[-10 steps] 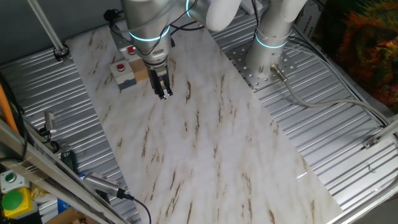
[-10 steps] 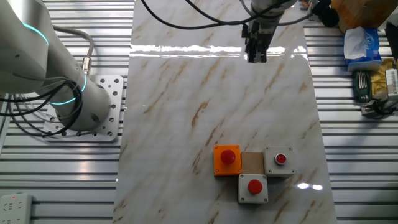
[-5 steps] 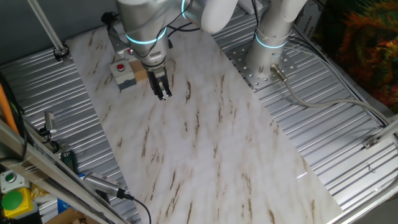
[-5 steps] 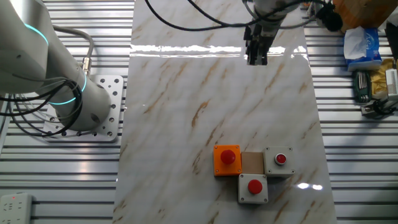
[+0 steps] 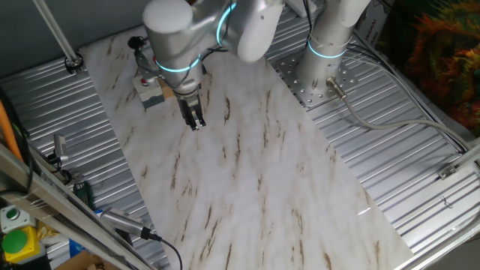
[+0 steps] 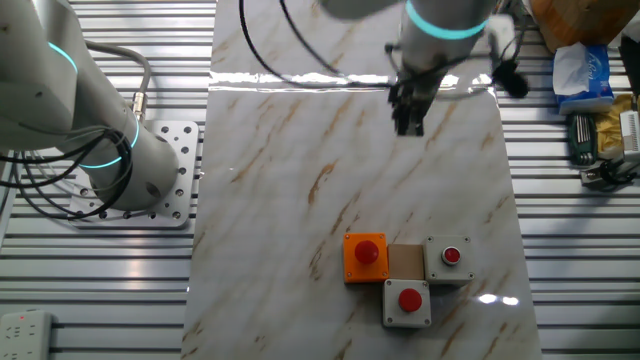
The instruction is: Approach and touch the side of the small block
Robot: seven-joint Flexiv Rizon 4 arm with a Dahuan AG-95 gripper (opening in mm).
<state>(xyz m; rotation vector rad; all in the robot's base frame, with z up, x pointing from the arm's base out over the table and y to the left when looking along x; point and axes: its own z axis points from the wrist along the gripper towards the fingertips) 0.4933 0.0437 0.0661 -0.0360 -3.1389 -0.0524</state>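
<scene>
Claw (image 6: 408, 124) looks nearly closed and empty, well apart from the block (image 6: 405, 262). Boxes (image 6: 365, 257) crowd three sides, so a careless approach could press a button.

You have a white marble-patterned table (image 6: 300, 160) streaked with brown veins, flanked by ribbed silver metal decking (image 5: 390, 150). The small tan cardboard-coloured block (image 6: 405, 261) sits among three button boxes: one orange box with a red button (image 6: 365, 256) and two pale grey boxes with red buttons (image 6: 447, 258) (image 6: 407, 302). The black pincer (image 6: 407, 110) hangs from a glossy white arm with cyan light rings (image 6: 445, 20).
</scene>
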